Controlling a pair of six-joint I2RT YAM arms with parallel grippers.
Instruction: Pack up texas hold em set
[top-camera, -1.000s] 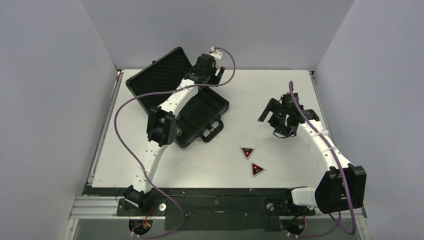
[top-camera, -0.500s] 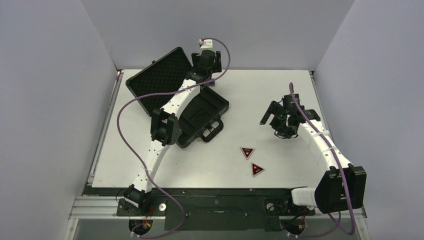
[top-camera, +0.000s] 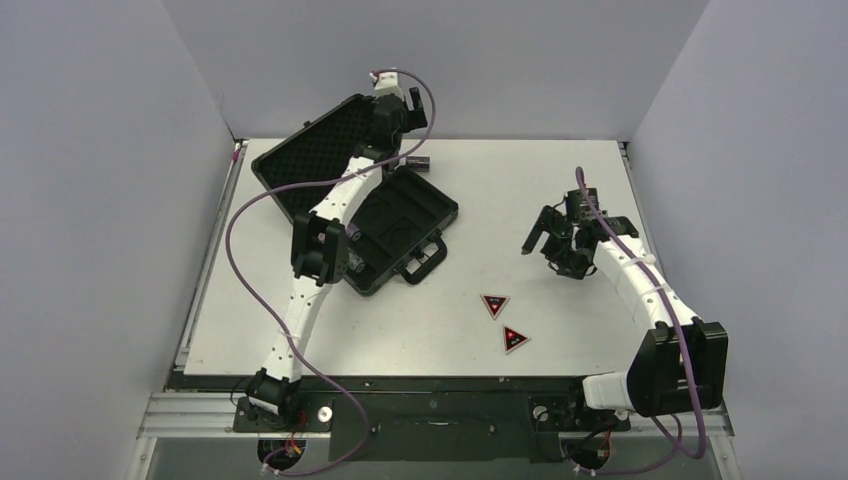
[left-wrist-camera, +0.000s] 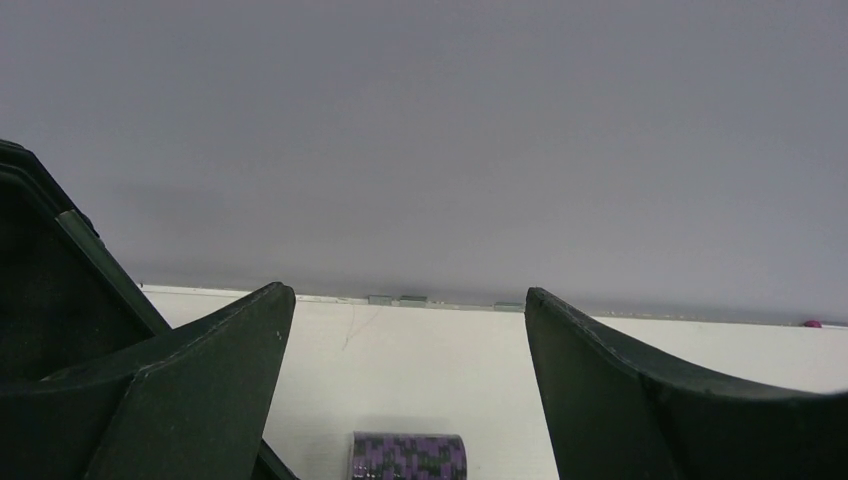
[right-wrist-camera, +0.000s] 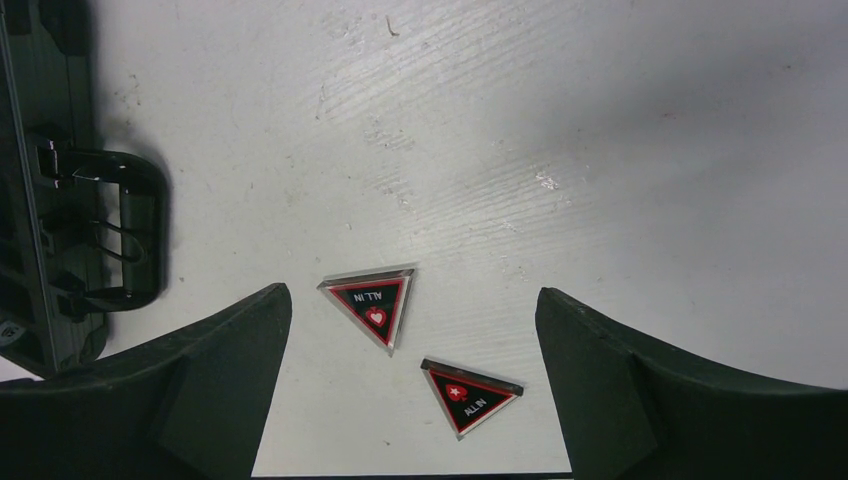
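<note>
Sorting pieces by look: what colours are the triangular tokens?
Both tokens are black with red borders and red centre marks; right wrist view shows it best.

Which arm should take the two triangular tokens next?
Right. The right gripper, open, hangs nearest the triangular tokens, both framed between its fingers; the left gripper is at the far edge beyond the briefcase.

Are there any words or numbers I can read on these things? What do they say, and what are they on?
"ALL IN": on the triangular token with the heart, upside down in the right wrist view.
"ALL IN": on the other triangular token, lower in that view.
No writing can be made out on the black case or the purple-and-black chip stack.
In the top view the tokens' print is too small to read.
</note>
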